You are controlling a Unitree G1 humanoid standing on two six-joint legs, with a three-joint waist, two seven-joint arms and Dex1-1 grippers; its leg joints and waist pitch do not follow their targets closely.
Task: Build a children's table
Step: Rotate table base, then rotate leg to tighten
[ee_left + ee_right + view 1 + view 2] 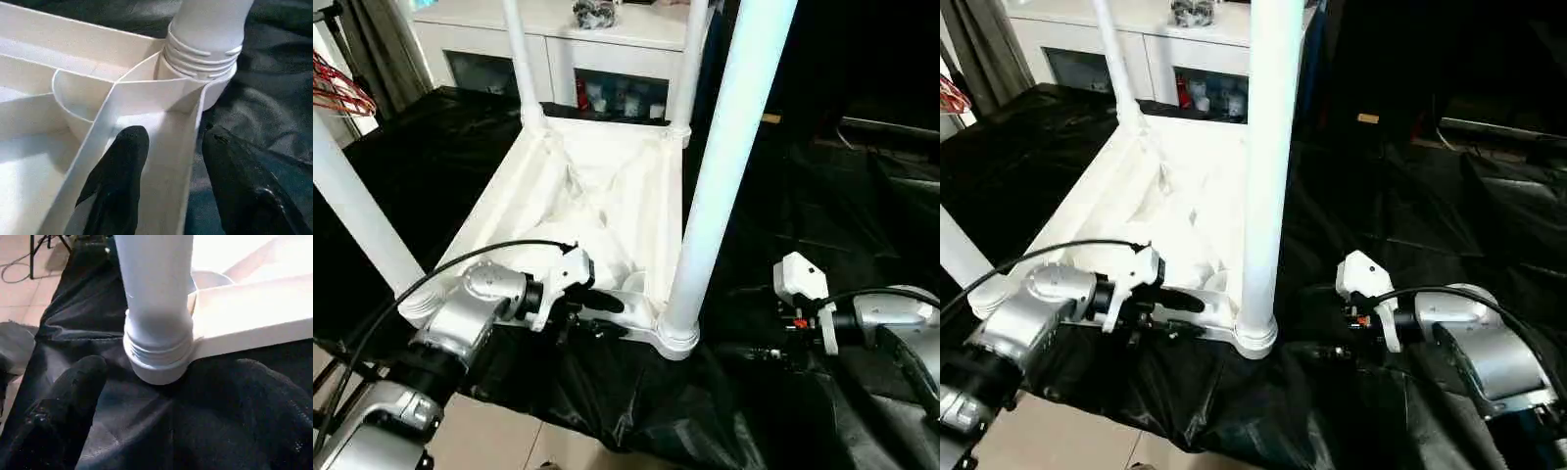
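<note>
The children's table lies upside down on a black sheet, its ribbed white top [499, 211] facing up. White legs stand in its corner sockets: the near right leg [724, 166], the near left leg [357, 215] and two far legs [521, 59]. My left gripper [173, 161] is open and straddles the top's near rim beside the near right socket [200, 58]. One finger [120, 166] is inside the rim and the other is outside it. To the right of that leg's base [159, 352], my right gripper [170, 366] stands open over the sheet with nothing between its fingers.
The black sheet [822, 196] covers the floor around the table, with bare tiles [499, 431] showing at the near edge. A white cabinet with glass doors [607, 59] stands right behind the table. Red hangers [337, 88] hang at the far left.
</note>
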